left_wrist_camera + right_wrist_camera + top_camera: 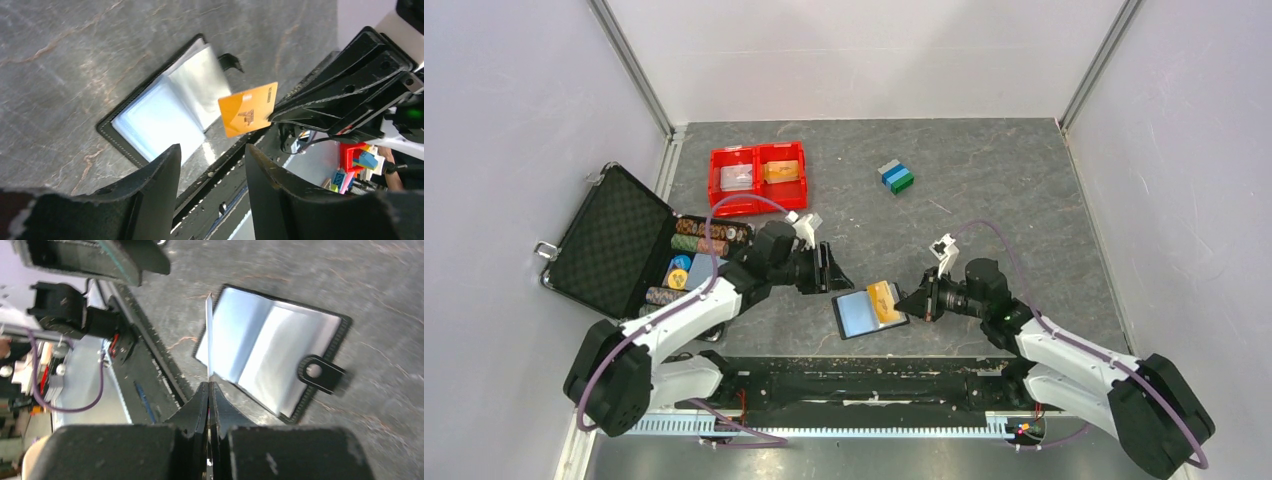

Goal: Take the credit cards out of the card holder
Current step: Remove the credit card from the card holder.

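Note:
The card holder [860, 313] lies open near the table's front edge, black-edged with glossy blue-grey sleeves; it also shows in the left wrist view [165, 110] and the right wrist view [272, 347]. My right gripper [913, 303] is shut on an orange credit card [883, 302] and holds it above the holder's right side. The card shows flat in the left wrist view [248, 109] and edge-on in the right wrist view [209, 335]. My left gripper [836, 272] is open and empty, just behind and left of the holder. More cards, one whitish-grey and one orange, lie in the red tray [757, 185].
A large black foam-lined case [614, 238] with poker chips [712, 236] stands open at the left. Stacked grey, blue and green blocks [896, 177] sit at the back centre. The arm rail runs along the near edge below the holder.

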